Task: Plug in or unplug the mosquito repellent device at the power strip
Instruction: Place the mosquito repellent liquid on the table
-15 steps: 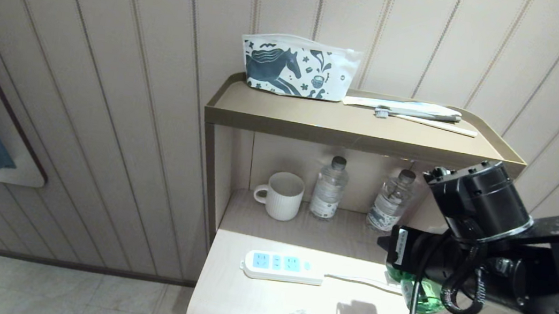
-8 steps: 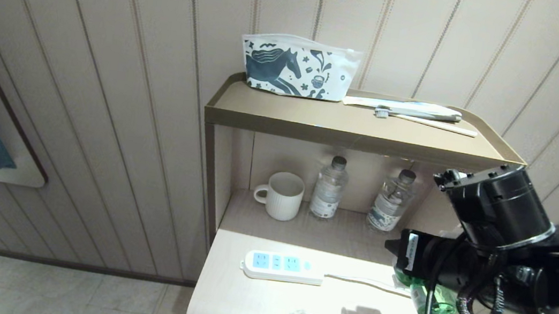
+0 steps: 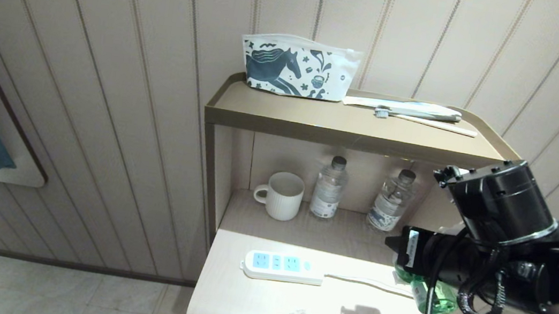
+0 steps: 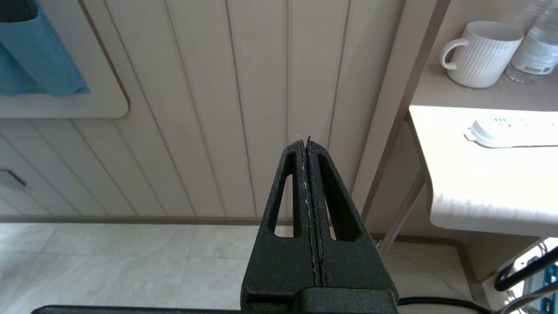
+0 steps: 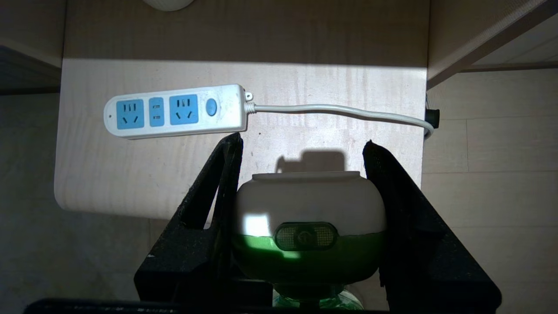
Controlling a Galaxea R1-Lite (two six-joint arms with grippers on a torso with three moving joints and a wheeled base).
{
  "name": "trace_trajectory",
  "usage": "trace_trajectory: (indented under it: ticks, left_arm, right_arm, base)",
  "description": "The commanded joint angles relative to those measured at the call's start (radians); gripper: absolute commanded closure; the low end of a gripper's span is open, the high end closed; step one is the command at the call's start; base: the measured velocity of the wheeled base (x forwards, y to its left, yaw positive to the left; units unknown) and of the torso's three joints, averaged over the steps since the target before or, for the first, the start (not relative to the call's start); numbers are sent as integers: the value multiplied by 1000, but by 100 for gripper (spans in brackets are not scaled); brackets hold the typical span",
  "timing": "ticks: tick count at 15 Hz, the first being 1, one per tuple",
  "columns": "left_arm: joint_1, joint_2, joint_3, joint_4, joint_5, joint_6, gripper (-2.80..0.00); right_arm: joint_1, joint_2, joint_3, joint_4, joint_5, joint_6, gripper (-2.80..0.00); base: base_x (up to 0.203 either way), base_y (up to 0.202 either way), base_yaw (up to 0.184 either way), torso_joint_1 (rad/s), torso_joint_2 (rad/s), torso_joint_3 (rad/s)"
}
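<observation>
The mosquito repellent device (image 5: 309, 205), a white rounded head with a green band, sits between the fingers of my right gripper (image 5: 303, 140), which is shut on its sides. It hangs above the pale table (image 5: 109, 174), apart from the power strip (image 5: 174, 111) and off the strip's button end. In the head view its green bottle (image 3: 433, 301) shows under my right arm (image 3: 488, 249), to the right of the power strip (image 3: 284, 267). The prongs are hidden. My left gripper (image 4: 306, 141) is shut and empty, parked low to the left of the table.
The strip's white cord (image 5: 348, 111) runs off the table's right edge. A white mug (image 3: 282, 195) and two clear water bottles (image 3: 329, 188) stand on the lower shelf behind. A horse-print pouch (image 3: 296, 67) and a toothbrush (image 3: 424, 121) lie on the upper shelf.
My right arm has drifted slightly to the right with the device in its grip, then held still. The power strip and my left gripper have not moved.
</observation>
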Motion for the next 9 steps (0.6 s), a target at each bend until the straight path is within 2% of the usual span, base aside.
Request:
trace_trajectory:
  ticks: [1,9]
  left_arm:
    - [0,0,0,1,0,1,0]
    - [0,0,0,1,0,0,0]
  right_arm:
    - [-2,9,11,1,-2,4,0]
    - [5,3,11,1,-3,-15,0]
  base:
    - [0,0,0,0,0,0]
    - [0,0,0,0,0,0]
